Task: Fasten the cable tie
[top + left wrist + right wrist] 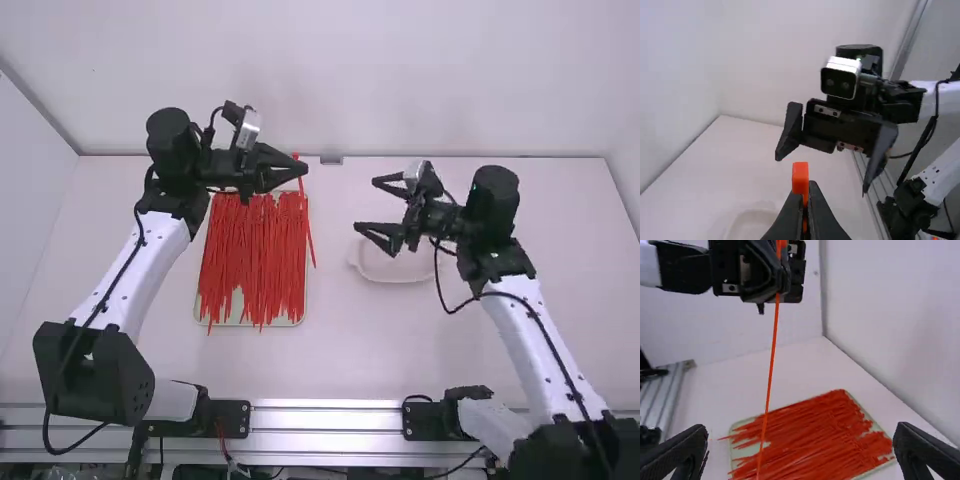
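High view: my left gripper [285,172] clamps one cable tie [306,215] above the spare ties [250,260]; right gripper [366,205] spread wide, apart. Left wrist view: tie head [800,177] protrudes. Right wrist view: tail [771,365] hangs free; sway could defeat my grasp.

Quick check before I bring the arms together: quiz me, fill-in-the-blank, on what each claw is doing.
1. The left claw is shut on ___ red plastic cable tie.
2. The right claw is ___ and holds nothing.
3. The heap of loose red cable ties on the pale flat board lies on the ___ arm's side of the table.
Missing words: one; open; left.
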`<action>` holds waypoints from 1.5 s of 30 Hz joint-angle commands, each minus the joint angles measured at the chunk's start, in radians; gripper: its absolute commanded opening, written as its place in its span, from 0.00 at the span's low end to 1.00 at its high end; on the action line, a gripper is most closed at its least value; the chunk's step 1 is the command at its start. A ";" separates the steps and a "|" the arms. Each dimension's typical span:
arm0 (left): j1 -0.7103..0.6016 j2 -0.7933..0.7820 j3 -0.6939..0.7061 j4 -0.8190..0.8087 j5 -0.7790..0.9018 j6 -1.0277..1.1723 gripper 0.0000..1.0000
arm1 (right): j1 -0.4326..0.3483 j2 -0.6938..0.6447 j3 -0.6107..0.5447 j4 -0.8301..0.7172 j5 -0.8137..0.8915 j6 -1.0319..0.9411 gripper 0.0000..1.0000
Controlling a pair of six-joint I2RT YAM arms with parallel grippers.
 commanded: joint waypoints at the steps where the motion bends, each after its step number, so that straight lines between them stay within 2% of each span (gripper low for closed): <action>1: -0.007 -0.011 -0.005 0.008 0.018 0.013 0.01 | -0.030 0.057 -0.006 0.035 -0.209 0.009 0.99; 6: -0.033 -0.011 -0.005 0.018 0.014 0.016 0.01 | -0.042 0.122 -0.005 0.121 -0.296 0.027 0.98; 11: -0.037 -0.011 -0.005 0.029 0.014 0.016 0.01 | -0.011 0.132 -0.005 0.225 -0.285 0.116 0.98; 24: -0.042 -0.011 -0.005 0.055 0.002 -0.011 0.01 | -0.005 0.132 -0.005 0.370 -0.260 0.248 0.99; 30: -0.062 -0.011 -0.005 0.194 -0.036 -0.170 0.01 | 0.057 0.132 -0.005 0.393 -0.206 0.272 0.99; 38: -0.084 -0.011 -0.005 0.487 -0.058 -0.443 0.01 | 0.132 0.133 -0.005 0.378 -0.128 0.272 0.98; 45: -0.083 -0.011 -0.005 0.523 -0.143 -0.584 0.01 | 0.171 0.132 -0.005 0.377 -0.118 0.272 0.99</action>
